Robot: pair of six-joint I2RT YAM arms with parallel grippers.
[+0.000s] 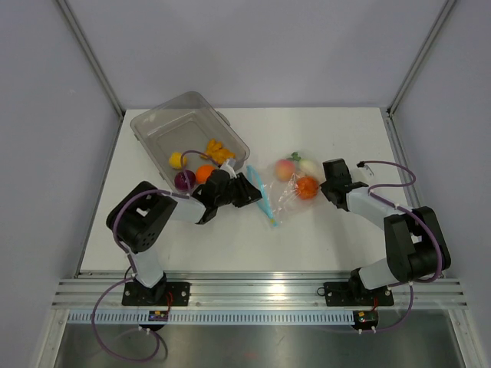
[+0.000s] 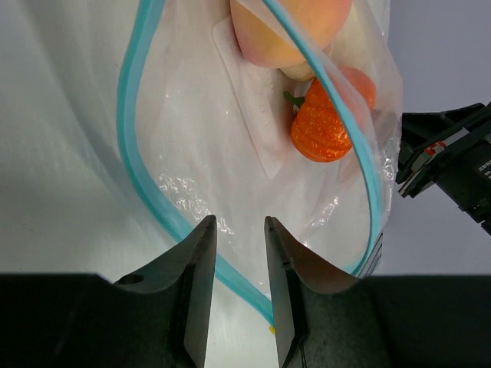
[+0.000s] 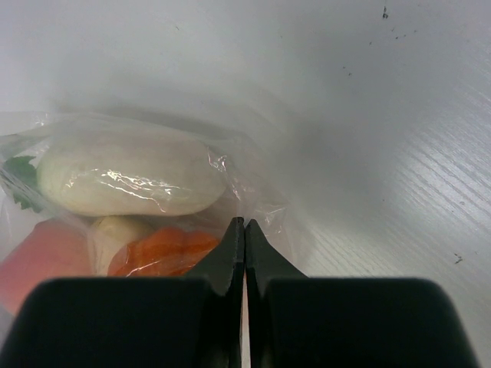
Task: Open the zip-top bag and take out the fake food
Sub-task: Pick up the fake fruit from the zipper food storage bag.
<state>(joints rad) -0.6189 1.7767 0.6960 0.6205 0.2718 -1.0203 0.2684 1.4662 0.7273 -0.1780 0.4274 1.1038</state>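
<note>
**Open bag mouth faces the left arm, food deep beyond it**
Top: zip-top bag [image 1: 282, 201] lies mid-worktop [image 1: 192, 245], long axis running arm to arm. Left wrist: left end effector [image 2: 235, 226] narrow, unclamped, straddling the zip strip [image 2: 130, 153], with the fake food [image 2: 326, 130] straight ahead. Right wrist: right end effector [image 3: 244, 224] closed, apparently pinching the bag's far end, a grip that is unclear from above.

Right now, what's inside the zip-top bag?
Through the zip-top bag show a peach piece, a bumpy orange piece and a white piece with green leaves. A pale piece beside it is mostly covered.
</note>
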